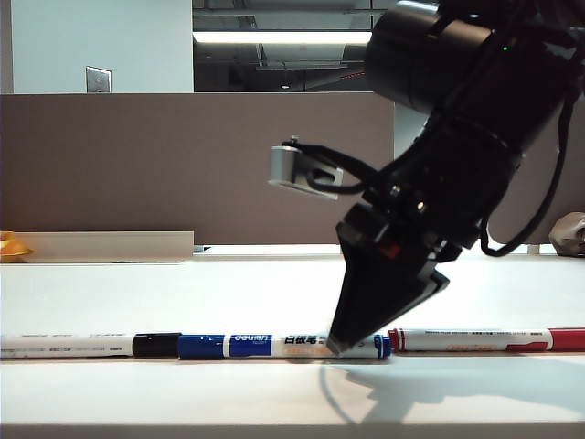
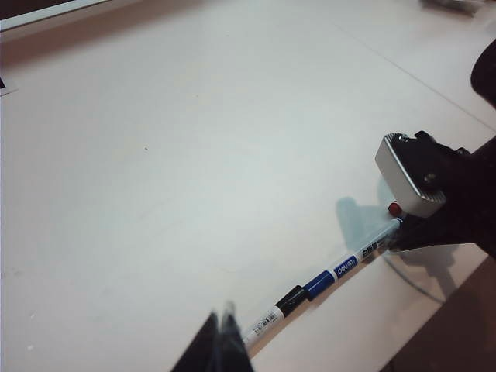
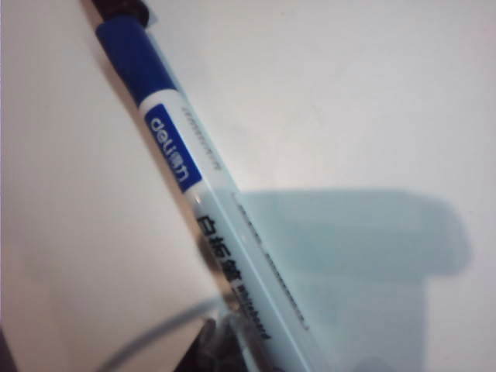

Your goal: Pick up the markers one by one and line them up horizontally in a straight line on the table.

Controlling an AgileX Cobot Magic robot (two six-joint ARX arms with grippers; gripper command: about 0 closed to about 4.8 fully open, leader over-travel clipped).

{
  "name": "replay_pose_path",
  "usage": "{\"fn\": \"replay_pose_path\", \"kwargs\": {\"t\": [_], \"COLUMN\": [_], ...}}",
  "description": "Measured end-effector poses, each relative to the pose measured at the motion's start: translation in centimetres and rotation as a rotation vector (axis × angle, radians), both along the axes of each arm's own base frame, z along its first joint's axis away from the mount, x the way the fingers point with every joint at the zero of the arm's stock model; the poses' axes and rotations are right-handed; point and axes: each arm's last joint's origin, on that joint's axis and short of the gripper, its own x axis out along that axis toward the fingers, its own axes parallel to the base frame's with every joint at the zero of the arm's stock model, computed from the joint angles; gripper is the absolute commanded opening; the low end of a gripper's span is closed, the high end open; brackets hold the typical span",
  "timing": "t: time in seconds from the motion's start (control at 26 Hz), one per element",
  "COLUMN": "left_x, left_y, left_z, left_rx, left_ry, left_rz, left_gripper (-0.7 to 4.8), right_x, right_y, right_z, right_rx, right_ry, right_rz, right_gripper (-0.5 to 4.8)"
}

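Three markers lie end to end in one row across the white table (image 1: 183,293). The black-capped marker (image 1: 64,346) is on the left, the blue one (image 1: 256,345) in the middle and the red-capped one (image 1: 475,340) on the right. My right gripper (image 1: 336,346) points down, shut, with its tip against the right end of the blue marker (image 3: 178,163). The marker lies beside the closed fingers (image 3: 225,349), not between them. My left gripper (image 2: 225,341) is shut and holds nothing. It hovers near the black-capped marker (image 2: 267,319), with the blue marker (image 2: 341,267) farther along the row.
A brown-grey partition panel (image 1: 183,165) runs behind the table. A yellow object (image 1: 11,245) sits at the far left edge and a beige object (image 1: 571,233) at the far right. The bulky right arm (image 2: 457,201) hangs above the row's right half.
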Motion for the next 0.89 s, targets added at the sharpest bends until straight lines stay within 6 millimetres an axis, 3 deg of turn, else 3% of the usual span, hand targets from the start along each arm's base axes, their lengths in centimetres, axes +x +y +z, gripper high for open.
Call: {"fn": "replay_pose_path", "kwargs": {"t": [0.62, 0.73, 0.89], "left_x": [0.0, 0.0, 0.0], "left_y": [0.0, 0.0, 0.0], "left_z": [0.0, 0.0, 0.0], "left_rx": [0.003, 0.005, 0.005], "left_ry": [-0.002, -0.004, -0.004], "left_rz": [-0.002, -0.003, -0.003], "left_gripper": [-0.06, -0.06, -0.05], "right_x": [0.0, -0.3, -0.7], "right_y": [0.1, 0.0, -0.2], "right_z": [-0.5, 1.7, 3.1], "right_rx": [0.001, 0.054, 0.079], "right_ry": [0.030, -0.031, -0.046], "right_rz": [0.013, 0.017, 0.010], "right_gripper": [-0.04, -0.04, -0.04]}}
